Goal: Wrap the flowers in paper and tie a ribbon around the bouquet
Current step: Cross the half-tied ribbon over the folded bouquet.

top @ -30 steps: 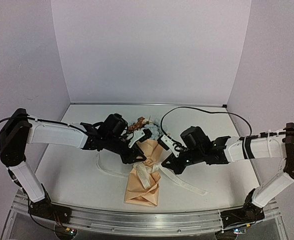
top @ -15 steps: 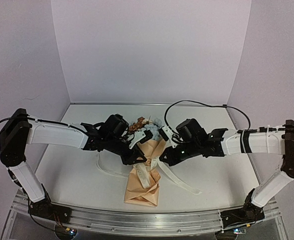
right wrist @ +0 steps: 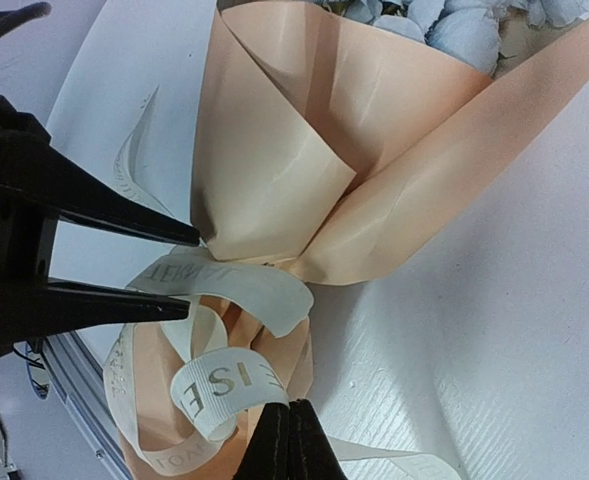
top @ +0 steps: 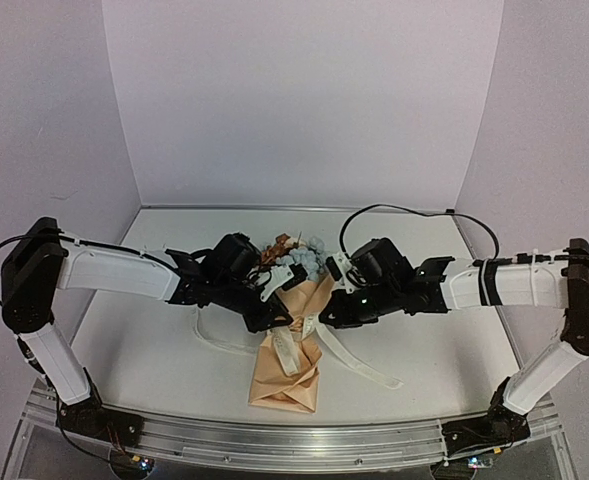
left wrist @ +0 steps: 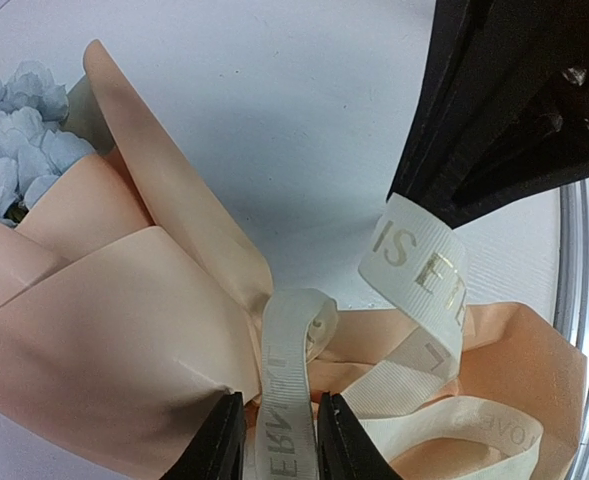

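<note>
The right tool pinches the cream printed fabric ribbon (left wrist: 414,262) at the tan paper-cone bouquet's (top: 289,360) waist, left tool (left wrist: 279,440) narrowly parted, right tool (right wrist: 289,440) fully closed, likely tensioning a knot.

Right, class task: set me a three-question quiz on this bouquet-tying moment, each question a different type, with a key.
1. True or false: the paper is already wrapped into a cone around the flowers.
2. Which claw is pinching the ribbon with its tips fully together? A) left claw B) right claw C) neither
3. Fill in: in the top view, the ribbon's loose tail trails on the table toward the robot's ____ side.

Key: 1 true; 2 B; 3 right
</note>
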`<control>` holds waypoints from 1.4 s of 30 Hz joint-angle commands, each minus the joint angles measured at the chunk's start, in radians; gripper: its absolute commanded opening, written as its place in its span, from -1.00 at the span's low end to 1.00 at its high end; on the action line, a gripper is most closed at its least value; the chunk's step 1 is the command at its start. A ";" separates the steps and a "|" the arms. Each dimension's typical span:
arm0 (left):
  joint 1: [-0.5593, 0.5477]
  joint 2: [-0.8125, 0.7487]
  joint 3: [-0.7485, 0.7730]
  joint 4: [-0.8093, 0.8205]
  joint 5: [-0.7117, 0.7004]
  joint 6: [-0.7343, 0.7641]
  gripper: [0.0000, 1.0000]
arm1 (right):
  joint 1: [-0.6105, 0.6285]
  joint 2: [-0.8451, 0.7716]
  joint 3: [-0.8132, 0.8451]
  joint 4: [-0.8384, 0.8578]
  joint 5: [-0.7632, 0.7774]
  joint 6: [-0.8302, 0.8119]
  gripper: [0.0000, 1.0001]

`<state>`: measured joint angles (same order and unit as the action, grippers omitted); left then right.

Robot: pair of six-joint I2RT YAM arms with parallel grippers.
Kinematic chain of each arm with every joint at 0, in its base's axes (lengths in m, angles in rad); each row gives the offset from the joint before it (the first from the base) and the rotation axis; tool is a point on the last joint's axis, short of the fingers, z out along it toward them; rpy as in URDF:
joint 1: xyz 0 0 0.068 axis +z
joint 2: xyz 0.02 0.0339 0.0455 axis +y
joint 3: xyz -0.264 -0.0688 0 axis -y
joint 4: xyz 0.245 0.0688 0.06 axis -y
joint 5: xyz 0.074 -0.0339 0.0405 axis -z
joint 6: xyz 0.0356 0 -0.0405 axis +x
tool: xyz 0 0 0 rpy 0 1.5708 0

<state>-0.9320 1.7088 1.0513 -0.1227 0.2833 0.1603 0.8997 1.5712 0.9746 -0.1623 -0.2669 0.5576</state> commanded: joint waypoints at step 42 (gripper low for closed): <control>-0.011 -0.146 -0.117 0.187 0.008 -0.014 -1.00 | 0.010 0.226 0.218 -0.043 -0.155 0.314 -1.00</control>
<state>-0.9382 1.6228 0.9433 0.0168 0.2639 0.1562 0.9021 1.7751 1.1456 -0.1849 -0.4352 0.8622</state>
